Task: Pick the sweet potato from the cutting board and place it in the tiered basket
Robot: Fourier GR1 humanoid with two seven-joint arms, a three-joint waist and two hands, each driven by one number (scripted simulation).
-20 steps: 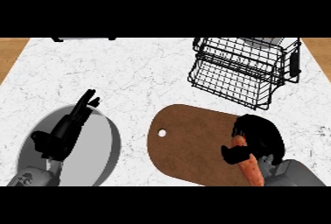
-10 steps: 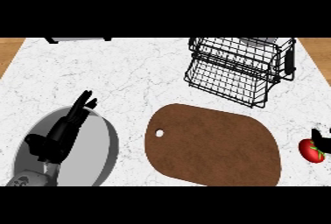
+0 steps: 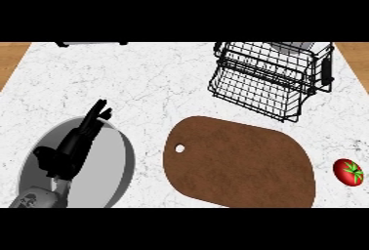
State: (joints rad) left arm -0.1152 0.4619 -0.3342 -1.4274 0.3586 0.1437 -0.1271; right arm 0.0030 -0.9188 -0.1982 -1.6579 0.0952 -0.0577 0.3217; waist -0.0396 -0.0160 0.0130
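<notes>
You have a white marble counter (image 3: 144, 78) under your open left hand (image 3: 75, 146), whose straight, empty fingers rest over the round grey plate (image 3: 119, 171) beneath it. To that hand's right lies the brown oval wooden cutting board (image 3: 241, 161), now bare. Beyond the board, further forward and to the right of the hand, the black wire tiered basket (image 3: 270, 80) holds nothing that you can make out. A small red tomato (image 3: 349, 172) sits far right of the hand, past the board.

A second ago your right hand gripped the sweet potato at the board's edge; now both are out of view. Judge the pick done, the placing not.
</notes>
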